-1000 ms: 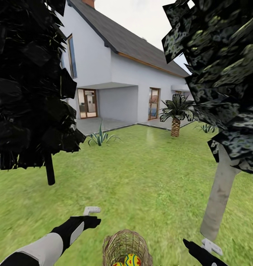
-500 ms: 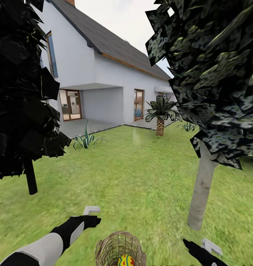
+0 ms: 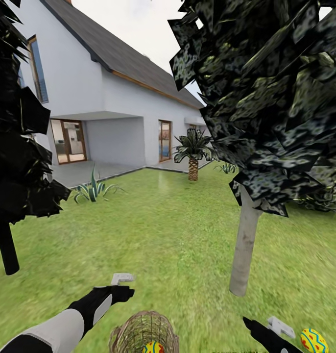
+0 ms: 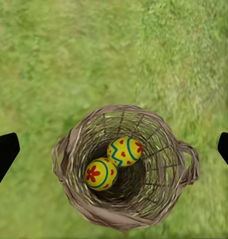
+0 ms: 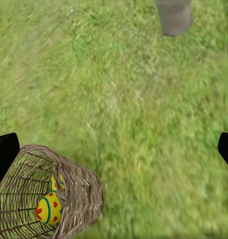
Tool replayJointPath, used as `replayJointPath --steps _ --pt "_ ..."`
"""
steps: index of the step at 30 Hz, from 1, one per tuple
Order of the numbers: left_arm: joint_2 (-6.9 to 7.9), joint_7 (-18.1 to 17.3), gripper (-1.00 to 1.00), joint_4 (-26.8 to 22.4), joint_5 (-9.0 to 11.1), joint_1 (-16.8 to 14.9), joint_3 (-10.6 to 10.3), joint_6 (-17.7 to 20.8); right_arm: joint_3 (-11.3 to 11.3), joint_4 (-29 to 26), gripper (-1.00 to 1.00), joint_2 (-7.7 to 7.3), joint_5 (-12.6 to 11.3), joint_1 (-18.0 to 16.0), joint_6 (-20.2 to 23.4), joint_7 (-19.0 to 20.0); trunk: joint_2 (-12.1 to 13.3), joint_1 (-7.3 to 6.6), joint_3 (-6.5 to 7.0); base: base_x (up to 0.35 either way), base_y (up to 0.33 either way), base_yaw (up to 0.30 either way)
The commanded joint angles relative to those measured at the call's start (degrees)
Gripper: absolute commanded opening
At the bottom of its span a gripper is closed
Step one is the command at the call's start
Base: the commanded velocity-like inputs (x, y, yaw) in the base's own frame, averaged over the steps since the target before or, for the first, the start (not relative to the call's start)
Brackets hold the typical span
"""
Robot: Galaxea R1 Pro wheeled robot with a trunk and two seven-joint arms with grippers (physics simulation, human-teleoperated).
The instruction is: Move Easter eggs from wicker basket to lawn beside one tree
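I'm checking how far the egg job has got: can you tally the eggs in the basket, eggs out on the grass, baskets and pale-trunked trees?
Easter eggs in the wicker basket: 2
Egg on the lawn: 1
Wicker baskets: 1
Pale-trunked tree: 1
Total: 5

No writing, label, brand, number or sign can be read anywhere in these pictures. The eggs in the basket carry only painted patterns, blue zigzag lines with red hearts and flower shapes, and no letters. The house wall bears no lettering.
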Motion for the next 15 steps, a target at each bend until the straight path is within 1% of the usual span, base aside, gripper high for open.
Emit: replayJointPath --steps 1,15 --pt "0.06 0.0 1.0 -0.1 0.6 0.0 -0.3 0.3 -0.2 0.0 1.0 0.03 -0.4 0.0 0.4 0.3 0.0 0.02 0.02 0.0 0.0 -0.274" --pt "0.0 -0.1 1.0 0.0 0.6 0.0 -0.3 0.3 -0.1 0.0 1.0 0.03 -0.4 0.0 0.4 0.3 0.0 0.02 0.69 0.0 0.0 -0.266"
